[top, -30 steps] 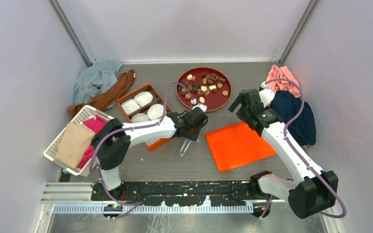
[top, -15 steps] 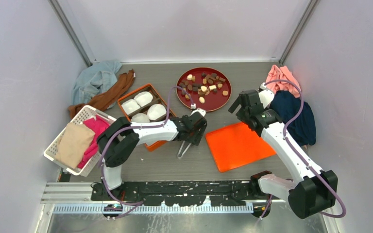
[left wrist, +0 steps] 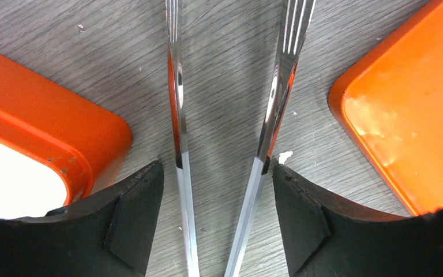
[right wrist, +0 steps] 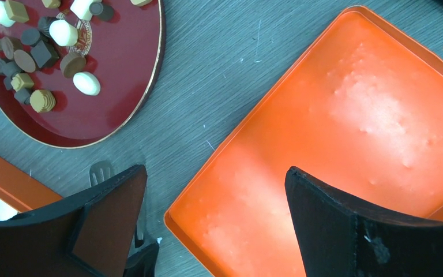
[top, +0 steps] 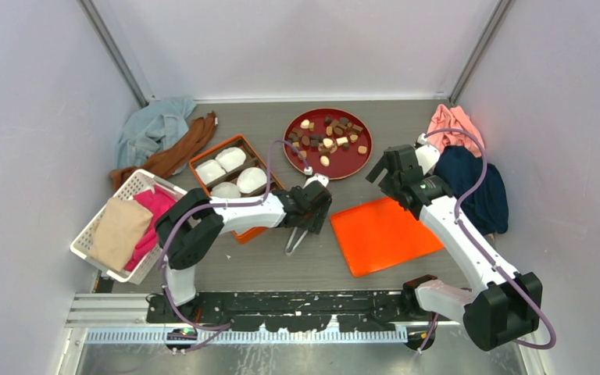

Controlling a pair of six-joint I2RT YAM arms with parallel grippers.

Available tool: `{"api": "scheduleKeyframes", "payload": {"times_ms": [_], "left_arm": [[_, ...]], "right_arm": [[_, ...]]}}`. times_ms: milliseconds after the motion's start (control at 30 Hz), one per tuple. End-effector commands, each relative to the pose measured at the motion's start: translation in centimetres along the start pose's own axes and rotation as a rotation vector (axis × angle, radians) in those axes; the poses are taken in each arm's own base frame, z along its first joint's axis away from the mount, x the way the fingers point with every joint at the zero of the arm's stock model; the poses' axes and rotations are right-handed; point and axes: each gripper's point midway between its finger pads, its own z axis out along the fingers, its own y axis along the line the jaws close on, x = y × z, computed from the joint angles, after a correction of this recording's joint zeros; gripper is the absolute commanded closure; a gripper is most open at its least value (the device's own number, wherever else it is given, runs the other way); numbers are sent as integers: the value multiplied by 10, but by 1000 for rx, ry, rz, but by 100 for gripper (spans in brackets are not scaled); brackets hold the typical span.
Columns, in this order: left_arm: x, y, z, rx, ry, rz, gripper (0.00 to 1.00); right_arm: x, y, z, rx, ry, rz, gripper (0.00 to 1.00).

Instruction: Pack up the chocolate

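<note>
The left claw is pointing down at the desk. Its jaws are standing apart around a pair of metal tongs, whose arms are touching neither pad in view. An orange box is sitting at its 10 o'clock and an orange lid at its 3 o'clock. The right claw is gaping wide and empty over the lid's edge. The chocolate is lying on a dark red plate at the desk's 12 o'clock.
</note>
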Motion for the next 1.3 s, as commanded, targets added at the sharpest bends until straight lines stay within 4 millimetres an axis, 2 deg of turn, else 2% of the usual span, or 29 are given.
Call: {"api": "scheduleKeyframes", "payload": {"times_ms": [0, 233, 400, 467, 533, 633, 833, 1033, 1067, 1100, 1167, 1233, 1267], "left_arm": [[8, 9, -4, -50, 37, -5, 31], [14, 5, -7, 0, 42, 19, 32], [16, 3, -3, 7, 65, 26, 58], [16, 3, -4, 8, 70, 25, 62], [17, 3, -6, 12, 69, 22, 59], [20, 5, -8, 9, 78, 19, 45], [30, 5, -9, 31, 98, 21, 45], [32, 4, -8, 31, 111, 27, 44], [32, 3, -8, 35, 109, 28, 46], [32, 3, -8, 34, 108, 29, 53], [29, 3, -8, 32, 106, 30, 78], [25, 3, -9, 27, 103, 34, 95], [23, 4, -11, 23, 102, 40, 99]], "right_arm": [[-7, 8, 1, -28, -22, 28, 5], [-6, 8, 2, -31, -21, 31, 5], [-6, 10, 2, -36, -18, 35, 5], [-7, 10, 1, -38, -19, 35, 5], [-7, 10, 1, -38, -21, 37, 5], [-7, 9, 1, -37, -22, 36, 5], [-6, 11, 1, -42, -18, 39, 5], [-6, 12, 2, -47, -15, 45, 5], [-6, 13, 1, -48, -14, 45, 5], [-6, 12, 1, -47, -15, 46, 5], [-6, 12, 2, -47, -15, 47, 5], [-6, 13, 2, -47, -14, 46, 5], [-6, 13, 2, -48, -16, 47, 5]]}}
